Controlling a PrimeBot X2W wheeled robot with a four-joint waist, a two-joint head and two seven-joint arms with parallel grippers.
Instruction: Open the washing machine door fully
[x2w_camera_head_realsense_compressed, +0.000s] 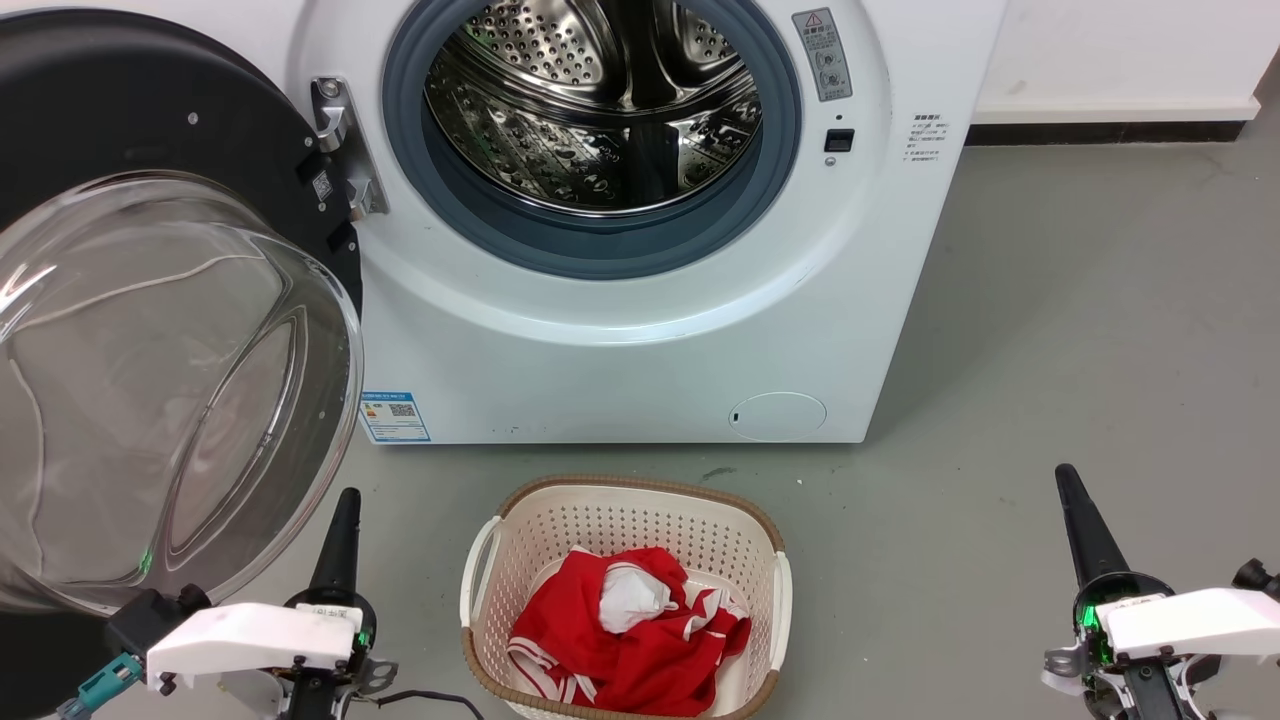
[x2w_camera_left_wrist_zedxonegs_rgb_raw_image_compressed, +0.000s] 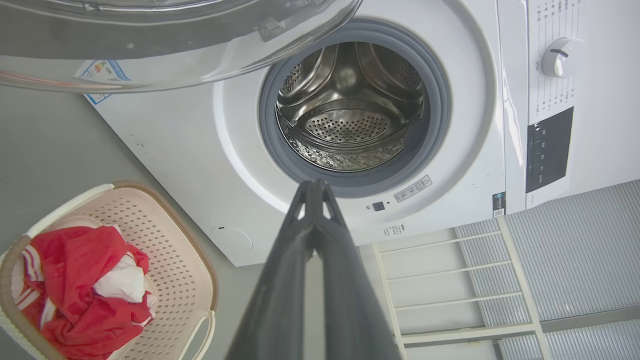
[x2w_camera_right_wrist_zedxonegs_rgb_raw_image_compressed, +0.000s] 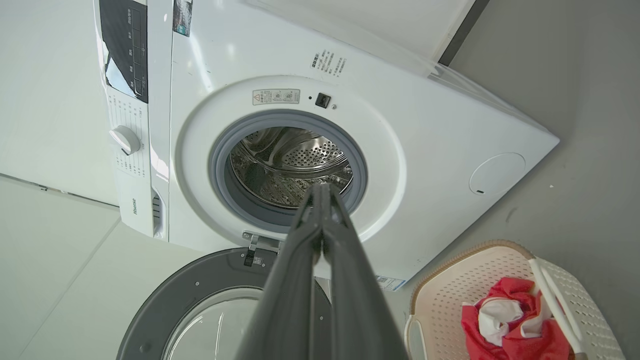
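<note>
Head view: washing machine door (x2w_camera_head_realsense_compressed: 150, 380) hangs wide open, left tool (x2w_camera_head_realsense_compressed: 345, 500) and right tool (x2w_camera_head_realsense_compressed: 1072, 495) both narrow, empty; looks done, next just back clear.

i see a beige perforated plastic laundry basket (x2w_camera_head_realsense_compressed: 620, 525) on the grey floor (x2w_camera_head_realsense_compressed: 1080, 330), holding a crumpled red-and-white garment (x2w_camera_head_realsense_compressed: 590, 620); behind the washing machine, a white wall (x2w_camera_head_realsense_compressed: 1130, 50) with a dark skirting strip (x2w_camera_head_realsense_compressed: 1100, 131).

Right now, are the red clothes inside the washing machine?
No, the red clothes lie in the laundry basket, which stands in front of the washing machine.
</note>
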